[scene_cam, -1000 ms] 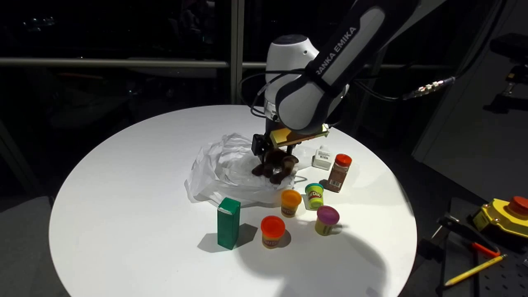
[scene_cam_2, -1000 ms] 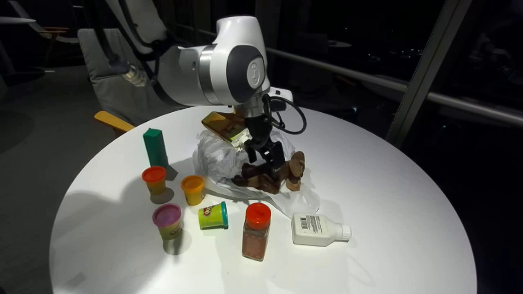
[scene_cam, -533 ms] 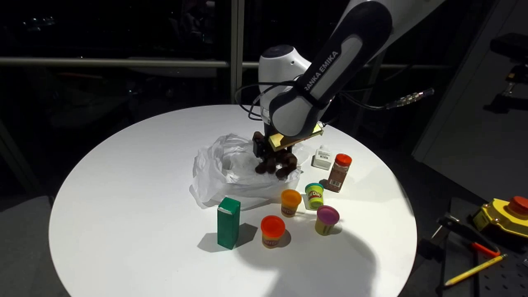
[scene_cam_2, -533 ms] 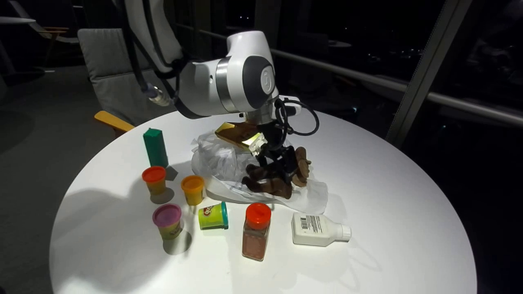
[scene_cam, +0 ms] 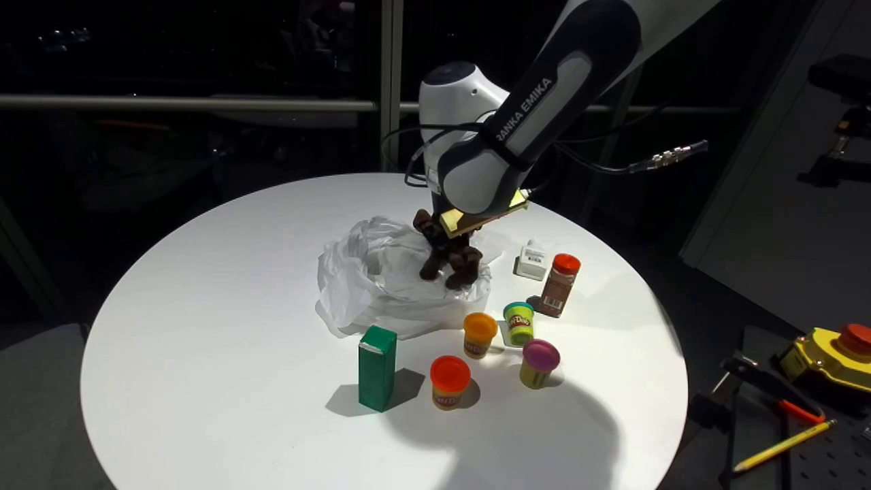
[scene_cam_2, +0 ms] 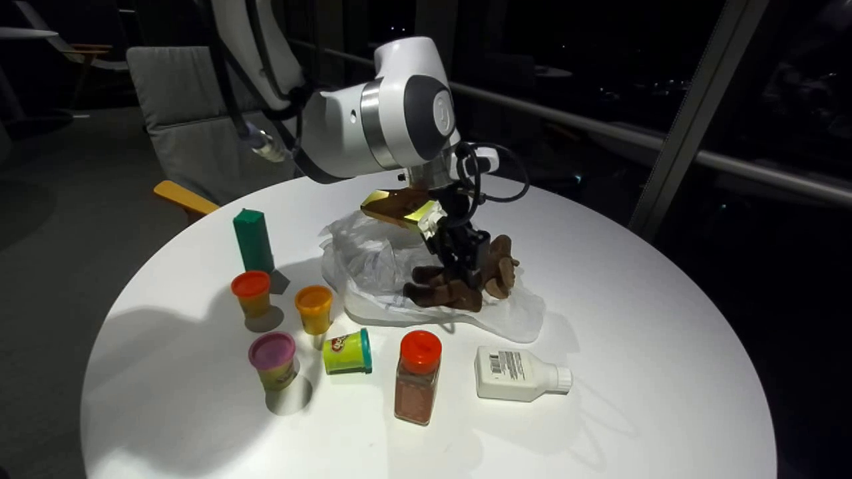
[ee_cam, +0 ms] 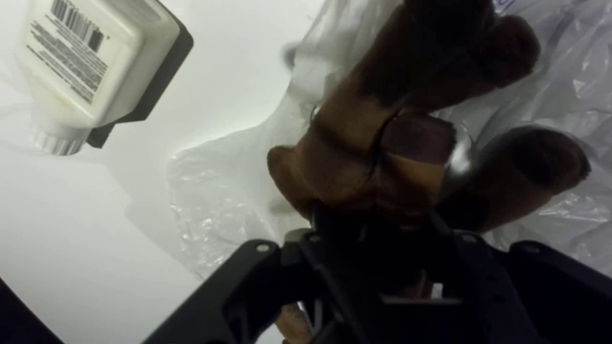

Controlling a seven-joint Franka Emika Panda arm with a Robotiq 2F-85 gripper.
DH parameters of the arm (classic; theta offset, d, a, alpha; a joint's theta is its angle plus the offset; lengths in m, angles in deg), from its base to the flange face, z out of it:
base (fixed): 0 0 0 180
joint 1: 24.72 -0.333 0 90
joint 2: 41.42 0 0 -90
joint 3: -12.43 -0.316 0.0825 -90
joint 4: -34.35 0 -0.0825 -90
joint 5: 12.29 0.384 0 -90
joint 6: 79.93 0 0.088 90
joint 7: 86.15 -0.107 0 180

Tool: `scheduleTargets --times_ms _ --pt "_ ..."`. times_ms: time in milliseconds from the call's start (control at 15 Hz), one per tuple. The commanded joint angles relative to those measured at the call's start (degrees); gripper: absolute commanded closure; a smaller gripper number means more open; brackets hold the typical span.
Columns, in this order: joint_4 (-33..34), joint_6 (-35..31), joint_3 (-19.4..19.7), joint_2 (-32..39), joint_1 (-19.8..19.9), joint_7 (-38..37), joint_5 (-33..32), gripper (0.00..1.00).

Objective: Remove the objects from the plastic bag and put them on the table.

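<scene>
Here, in an exterior view, the brown plush toy (scene_cam_2: 459, 298), clamped between the fingers of the gripper (scene_cam_2: 466, 273), is on or above the right side of the plastic bag (scene_cam_2: 374, 266). A white bottle (scene_cam_2: 512, 376) lies near right on the table (scene_cam_2: 659, 412); a green box (scene_cam_2: 253, 241) stands far left.

There's "RANKA EMIKA" running up the robot arm (scene_cam: 544, 102), "Play-Doh" across the teal-lidded tub (scene_cam: 520, 323), and over on the white bottle (ee_cam: 124, 76), a barcode (ee_cam: 77, 26) with print (too blurred to read)!
</scene>
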Motion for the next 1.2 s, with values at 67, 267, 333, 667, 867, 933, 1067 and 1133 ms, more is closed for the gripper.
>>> scheduleTargets --times_ms 67,267,333,667,867,933,1067,1133 --pt "-1.81 1.1 3.35 -4.59 -2.69 -3.4 -1.75 0.91" --pt "-2.9 0.54 4.99 -7.27 -4.45 -6.0 -2.91 0.89" --pt "-2.95 0.47 5.7 -7.94 -5.35 -7.34 -3.79 0.92" --pt "-4.23 0.17 9.07 -12.16 -10.53 -17.72 -10.76 0.9" --pt "-6.04 3.53 12.81 -14.74 -14.21 -27.43 -17.72 0.91" --pt "-6.86 5.1 13.37 -15.86 -14.9 -30.49 -20.19 0.91" --pt "-9.74 8.97 13.35 -19.14 -15.32 -35.72 -24.67 0.91" --pt "-11.82 11.29 12.35 -21.58 -14.93 -37.62 -26.56 0.91"
